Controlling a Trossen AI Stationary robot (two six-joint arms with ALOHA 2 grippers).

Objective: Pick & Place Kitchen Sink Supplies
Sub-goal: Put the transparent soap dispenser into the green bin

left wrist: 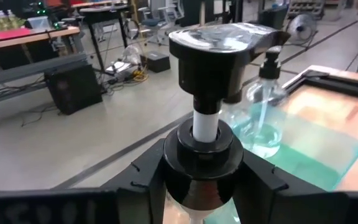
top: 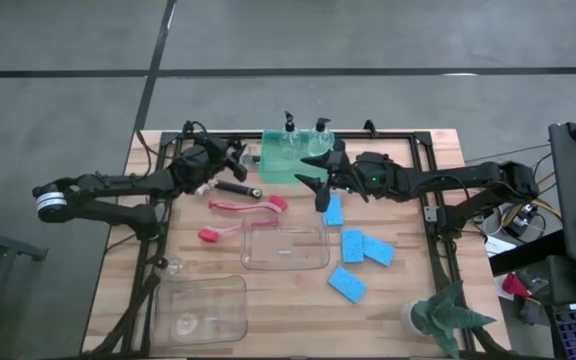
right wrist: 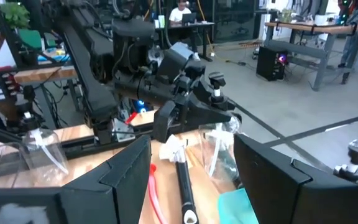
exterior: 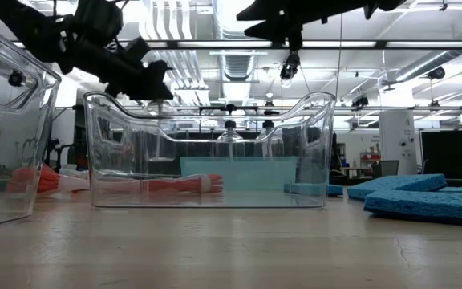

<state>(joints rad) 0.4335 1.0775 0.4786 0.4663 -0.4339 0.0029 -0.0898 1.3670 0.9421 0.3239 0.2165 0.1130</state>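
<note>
My left gripper [top: 234, 160] hangs above the table, left of the translucent green tray [top: 278, 170], shut on a clear pump bottle [left wrist: 204, 124] with a black top. Two more pump bottles [top: 290, 128] [top: 322, 130] stand in the tray. My right gripper [top: 318, 188] is open in the air at the tray's near edge, beside a blue sponge [top: 333, 210]. Three more sponges [top: 353, 245] [top: 378, 250] [top: 346, 285] lie flat to the right. A black brush [top: 238, 188] and red brushes [top: 250, 205] [top: 208, 236] lie under the left arm. My left gripper pinches the pump bottle at its black collar [left wrist: 199, 158], just below the white pump stem, with one finger [left wrist: 145, 177] on either side. The pump head stands upright. The bottle's body is hidden behind the fingers. The gripper is well above the table.
A clear bin [top: 283, 248] stands at the table's middle and a second one [top: 200, 308] near the near left corner. A small potted plant [top: 443, 315] stands at the near right corner. A black frame rims the table's far part.
</note>
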